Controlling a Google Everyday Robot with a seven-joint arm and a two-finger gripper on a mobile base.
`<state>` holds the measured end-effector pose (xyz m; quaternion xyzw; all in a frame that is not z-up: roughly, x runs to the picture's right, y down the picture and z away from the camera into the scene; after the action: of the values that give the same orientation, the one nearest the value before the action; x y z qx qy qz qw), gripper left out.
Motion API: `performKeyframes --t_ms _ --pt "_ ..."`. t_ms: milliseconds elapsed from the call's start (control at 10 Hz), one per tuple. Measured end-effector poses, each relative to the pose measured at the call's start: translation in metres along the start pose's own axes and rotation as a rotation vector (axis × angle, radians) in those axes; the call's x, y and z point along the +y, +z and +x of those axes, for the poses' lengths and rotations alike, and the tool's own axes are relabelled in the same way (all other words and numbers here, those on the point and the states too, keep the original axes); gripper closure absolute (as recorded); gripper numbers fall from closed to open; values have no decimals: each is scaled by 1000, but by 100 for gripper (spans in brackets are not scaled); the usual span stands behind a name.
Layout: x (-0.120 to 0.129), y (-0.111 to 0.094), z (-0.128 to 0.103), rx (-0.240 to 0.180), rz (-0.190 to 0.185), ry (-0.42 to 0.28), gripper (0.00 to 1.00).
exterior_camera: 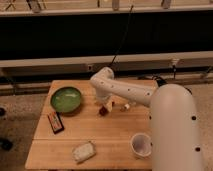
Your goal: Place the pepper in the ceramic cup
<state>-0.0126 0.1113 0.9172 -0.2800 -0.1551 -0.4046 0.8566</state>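
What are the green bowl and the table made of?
Green bowl: smooth and slightly shiny, perhaps glazed ceramic or plastic. Table: looks like wood, tan with faint plank lines. The end effector hangs low over the table's middle.

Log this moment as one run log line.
gripper: low over table middle, at pepper | ceramic cup: front right, apart from gripper | pepper: not in ceramic cup

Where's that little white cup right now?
In the camera view, the small round white ceramic cup stands by the front right corner of the wooden table, apart from the claw, which is mid-table, right of the round green bowl.
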Motion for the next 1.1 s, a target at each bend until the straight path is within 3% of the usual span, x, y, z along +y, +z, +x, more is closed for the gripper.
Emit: performKeyframes --t_ms 100,300,600,700,1100 --pt "0 1 1 -2 1 3 54" --pt "-1 2 1 -4 3 6 61" --pt "4 2 5 6 5 10 87" --pt "6 -6 6 13 10 15 98" --pt "7 -42 1 28 14 21 100"
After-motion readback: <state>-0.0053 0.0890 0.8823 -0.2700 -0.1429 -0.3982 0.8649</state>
